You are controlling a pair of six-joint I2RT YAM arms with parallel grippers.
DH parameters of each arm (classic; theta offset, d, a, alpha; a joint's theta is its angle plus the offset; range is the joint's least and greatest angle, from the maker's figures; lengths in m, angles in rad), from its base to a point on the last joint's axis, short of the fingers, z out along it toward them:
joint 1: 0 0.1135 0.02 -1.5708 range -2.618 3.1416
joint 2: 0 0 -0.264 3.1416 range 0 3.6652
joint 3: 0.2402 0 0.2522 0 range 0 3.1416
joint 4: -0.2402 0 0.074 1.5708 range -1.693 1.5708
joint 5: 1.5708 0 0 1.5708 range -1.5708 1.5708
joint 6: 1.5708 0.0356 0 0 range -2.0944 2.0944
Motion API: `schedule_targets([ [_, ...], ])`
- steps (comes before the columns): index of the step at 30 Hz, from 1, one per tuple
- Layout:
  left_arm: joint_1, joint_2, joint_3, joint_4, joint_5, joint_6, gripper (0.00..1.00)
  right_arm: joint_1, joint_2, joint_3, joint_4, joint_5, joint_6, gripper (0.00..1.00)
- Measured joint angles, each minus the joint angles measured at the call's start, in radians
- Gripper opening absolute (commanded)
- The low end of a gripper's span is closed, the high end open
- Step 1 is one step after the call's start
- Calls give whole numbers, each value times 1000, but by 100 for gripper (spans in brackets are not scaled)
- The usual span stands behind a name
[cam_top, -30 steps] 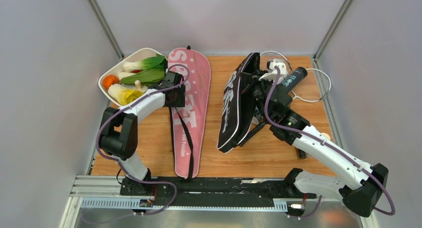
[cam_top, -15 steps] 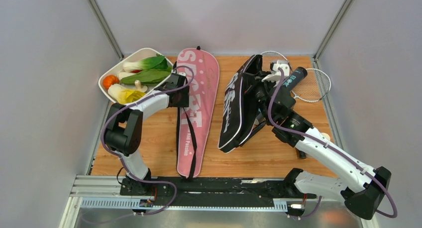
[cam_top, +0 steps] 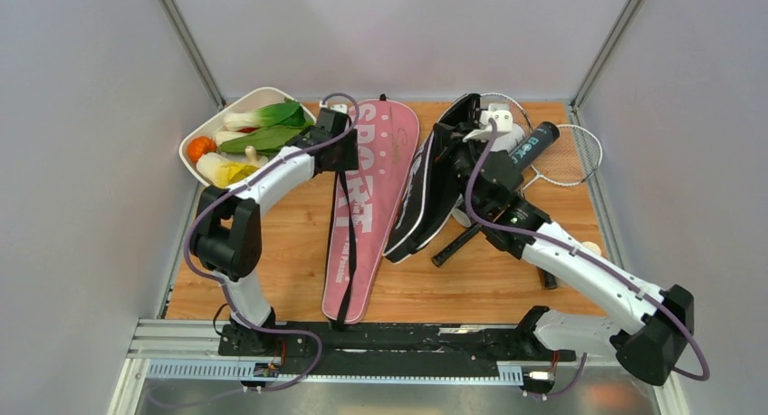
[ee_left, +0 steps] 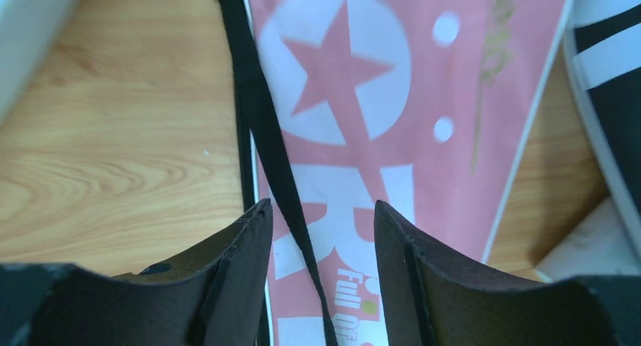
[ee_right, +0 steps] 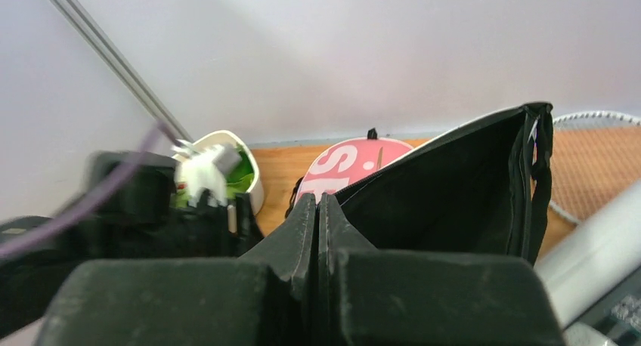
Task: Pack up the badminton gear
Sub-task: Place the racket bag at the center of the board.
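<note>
A pale wooden tabletop sits boxed in by plain grey walls on three sides, with a metal rail carrying the arm bases along its near edge.

The pink SPORT cover lies flat near the middle of the tabletop. Its long axis runs far to near with a slight slant: the wide rounded head points to the far edge and a little right, and the narrow end reaches the near edge and a little left. A black strap trails down its length.

Just to its right the black SPORT cover is raised on edge and gapes open. Its head is at the far edge and its narrow end comes near and left, almost touching the pink one.

Behind it at the far right, a silver racket lies with its strung head toward the right wall. A black tube lies across it.

The left gripper hangs over the pink cover's head. Its jaws are moderately apart and the strap passes between them, gripped by nothing. The right gripper has its jaws pressed together, pinching the black cover's open rim.

A white dish of vegetables sits in the far left corner.
</note>
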Motion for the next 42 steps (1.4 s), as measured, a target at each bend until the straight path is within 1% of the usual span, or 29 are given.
schedule_targets([
  [4, 43, -79, 115, -81, 6, -38, 62, 0, 116, 39, 115, 12, -90, 0],
  [8, 112, -188, 272, -146, 31, -55, 63, -1, 225, 140, 213, 8, -182, 0],
  [10, 141, -247, 321, -164, 39, -54, 64, 0, 266, 207, 258, 1, -216, 0],
  [14, 177, -360, 339, -204, 56, -47, 65, 2, 288, 259, 331, -18, -231, 0],
  [16, 179, -401, 334, -231, 68, -36, 66, 4, 288, 247, 341, -25, -212, 0],
  [18, 179, -427, 314, -242, 87, -23, 65, 6, 282, 193, 345, -34, -163, 0],
  [21, 179, -481, 208, -241, 145, 2, 66, 17, 279, 48, 316, -37, -47, 0],
  [23, 179, -535, 86, -218, 196, 12, 66, 26, 303, -49, 275, -40, 60, 0],
  [25, 179, -597, -58, -187, 250, 18, 66, 35, 360, -119, 237, -58, 175, 0],
  [27, 171, -664, -227, -117, 317, 18, 66, 42, 439, -136, 195, -82, 266, 0],
  [30, 125, -718, -405, -56, 373, 17, 66, 48, 562, -129, 144, -124, 384, 0],
  [33, 46, -740, -507, -17, 379, 17, 68, 65, 604, -120, 97, -146, 460, 0],
  [36, -28, -786, -565, 24, 352, 15, 69, 80, 605, -87, 79, -159, 515, 0],
  [39, -100, -857, -621, 96, 303, 14, 69, 84, 598, -56, 81, -165, 556, 0],
  [42, -158, -880, -660, 153, 240, 26, 69, 84, 591, -47, 81, -172, 579, 0],
])
